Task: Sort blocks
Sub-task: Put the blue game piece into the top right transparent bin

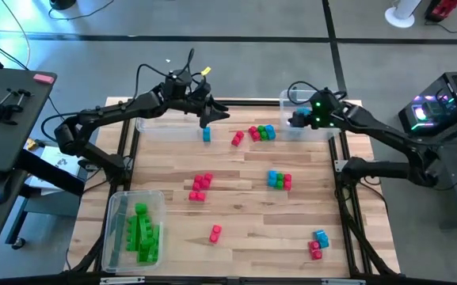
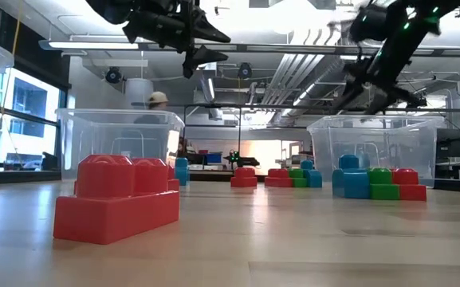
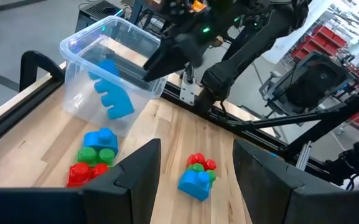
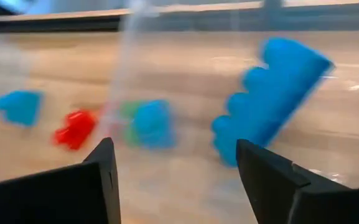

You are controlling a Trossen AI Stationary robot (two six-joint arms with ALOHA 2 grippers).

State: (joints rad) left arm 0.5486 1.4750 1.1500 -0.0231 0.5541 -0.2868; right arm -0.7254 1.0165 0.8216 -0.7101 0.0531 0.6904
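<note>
Red, green and blue blocks lie scattered on the wooden table: a mixed cluster (image 1: 261,133), a blue one (image 1: 206,134), red ones (image 1: 200,186), another mixed cluster (image 1: 279,180). My right gripper (image 4: 176,168) hangs open over the clear bin (image 1: 315,127) at the far right. A blue block (image 4: 269,93) shows inside that bin; whether it rests on the floor I cannot tell. My left gripper (image 3: 198,168) is open, raised above the far middle of the table (image 1: 212,117), holding nothing.
A clear bin (image 1: 137,226) at the near left holds green blocks. Another clear bin (image 1: 158,125) stands at the far left. A single red block (image 1: 215,233) and a blue-red pair (image 1: 318,244) lie near the front. A person (image 2: 158,100) stands in the room beyond.
</note>
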